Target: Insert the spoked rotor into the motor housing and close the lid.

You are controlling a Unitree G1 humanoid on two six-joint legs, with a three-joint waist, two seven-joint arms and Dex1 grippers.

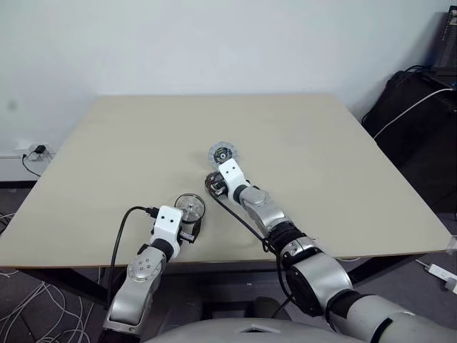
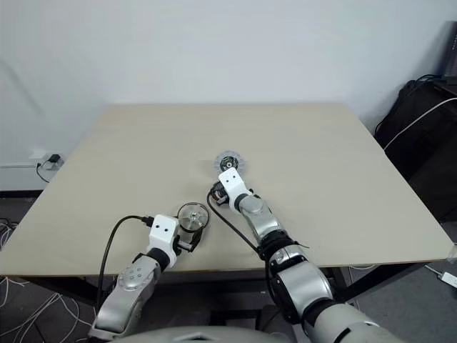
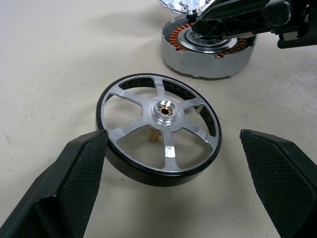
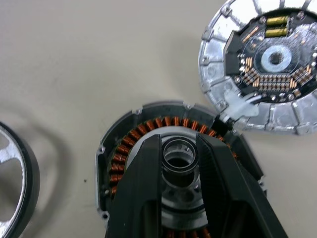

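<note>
Spoked rotor point(image 3: 161, 111) lies flat on the worktop point(image 1: 143, 143), lower centre, inside our wide-spread left hand point(image 3: 173, 135). Right hand point(image 4: 179, 141) pinches the motor housing point(image 4: 124, 148) hub. We risk blocking insertion, tilting the rotor, or knocking the open lid point(image 4: 267, 64).

The spoked rotor point(image 1: 191, 207) lies flat on the bench point(image 1: 321, 143) near its front edge, left of the middle. The left gripper point(image 3: 173, 135) sits just before it, one finger reaching to each side of the rotor's near rim with space between. The motor housing point(image 4: 129, 144) stands behind the rotor and to its right, close by but apart. The right gripper point(image 4: 179, 141) reaches over the housing, its fingers down inside on either side of the centre hub. The lid point(image 1: 223, 153) lies flat behind the housing, edge to edge with its far rim.
</note>
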